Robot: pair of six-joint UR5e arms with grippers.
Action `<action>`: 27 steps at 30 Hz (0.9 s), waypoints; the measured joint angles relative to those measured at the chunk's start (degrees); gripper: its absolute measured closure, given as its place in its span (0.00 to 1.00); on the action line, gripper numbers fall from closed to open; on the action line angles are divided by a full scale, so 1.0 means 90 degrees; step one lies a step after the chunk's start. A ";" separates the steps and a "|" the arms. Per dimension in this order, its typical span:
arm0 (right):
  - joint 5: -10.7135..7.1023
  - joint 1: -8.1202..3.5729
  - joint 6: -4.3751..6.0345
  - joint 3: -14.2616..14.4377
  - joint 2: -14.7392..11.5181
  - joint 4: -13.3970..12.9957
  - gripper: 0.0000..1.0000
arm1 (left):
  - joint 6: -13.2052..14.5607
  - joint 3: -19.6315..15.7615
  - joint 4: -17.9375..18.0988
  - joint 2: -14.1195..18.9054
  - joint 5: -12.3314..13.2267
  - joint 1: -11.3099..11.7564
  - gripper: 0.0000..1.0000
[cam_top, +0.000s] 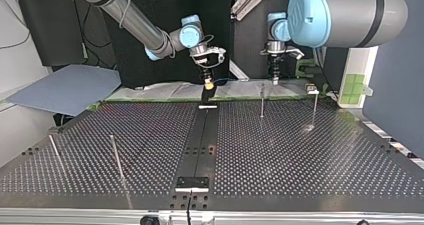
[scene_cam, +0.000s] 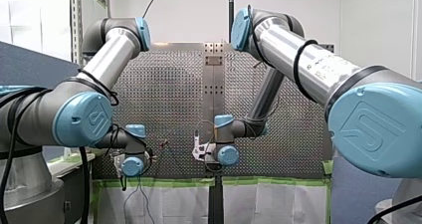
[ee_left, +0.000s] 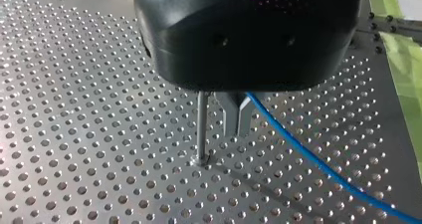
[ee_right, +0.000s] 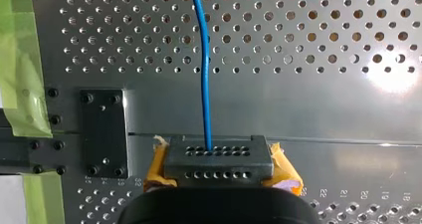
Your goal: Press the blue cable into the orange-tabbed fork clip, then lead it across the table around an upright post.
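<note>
Left wrist view: blue cable (ee_left: 318, 164) near post (ee_left: 201, 129)

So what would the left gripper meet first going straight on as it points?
The left gripper, holding the blue cable, would probably meet the perforated metal table beside the upright metal post.

The post (ee_left: 201, 127) stands on the table (ee_left: 74, 134), just beside the fingers (ee_left: 229, 115) of my left gripper (ee_left: 238, 133). The cable (ee_left: 308, 157) runs out from those fingers, and ahead from the fingers (ee_right: 283, 167) of my right gripper (ee_right: 219, 159).
</note>
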 joint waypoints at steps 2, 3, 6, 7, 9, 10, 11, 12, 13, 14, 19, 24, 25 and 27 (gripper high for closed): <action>0.0000 0.0002 -0.0003 -0.0013 0.0000 0.0018 1.00 | -0.0004 0.0031 -0.0019 0.0000 0.0017 0.0025 1.00; -0.0001 0.0001 -0.0004 -0.0019 0.0000 0.0023 1.00 | -0.0007 0.0055 -0.0036 -0.0001 0.0036 0.0040 1.00; -0.0001 -0.0002 -0.0006 -0.0024 0.0000 0.0026 1.00 | -0.0010 0.0133 -0.0101 -0.0001 0.0071 0.0071 1.00; -0.0001 -0.0002 -0.0006 -0.0027 0.0000 0.0027 1.00 | -0.0011 0.0156 -0.0127 -0.0001 0.0078 0.0080 1.00; -0.0001 -0.0003 -0.0006 -0.0035 0.0000 0.0030 1.00 | -0.0010 0.0206 -0.0189 0.0000 0.0088 0.0099 1.00; -0.0001 -0.0003 -0.0006 -0.0038 -0.0001 0.0032 1.00 | -0.0010 0.0223 -0.0209 0.0000 0.0089 0.0105 1.00; -0.0001 -0.0004 -0.0007 -0.0041 -0.0001 0.0033 1.00 | -0.0010 0.0237 -0.0224 0.0000 0.0091 0.0111 1.00; -0.0001 -0.0006 -0.0006 -0.0044 -0.0001 0.0034 1.00 | -0.0011 0.0251 -0.0238 0.0000 0.0093 0.0119 1.00; -0.0001 -0.0009 -0.0006 -0.0044 -0.0001 0.0032 1.00 | -0.0011 0.0259 -0.0244 0.0000 0.0094 0.0125 1.00; -0.0001 -0.0010 -0.0006 -0.0045 0.0000 0.0030 1.00 | -0.0011 0.0265 -0.0248 0.0000 0.0094 0.0131 1.00; -0.0001 -0.0020 -0.0006 -0.0057 0.0000 0.0011 1.00 | -0.0016 0.0311 -0.0258 0.0000 0.0137 0.0166 1.00; -0.0008 -0.0050 -0.0006 -0.0094 0.0001 0.0017 1.00 | -0.0047 0.0452 -0.0343 0.0000 0.0254 0.0178 1.00; -0.0009 -0.0056 -0.0006 -0.0099 0.0001 0.0021 1.00 | -0.0047 0.0488 -0.0377 0.0000 0.0263 0.0179 1.00; -0.0010 -0.0072 -0.0007 -0.0112 0.0001 0.0029 1.00 | -0.0041 0.0576 -0.0481 -0.0001 0.0276 0.0180 1.00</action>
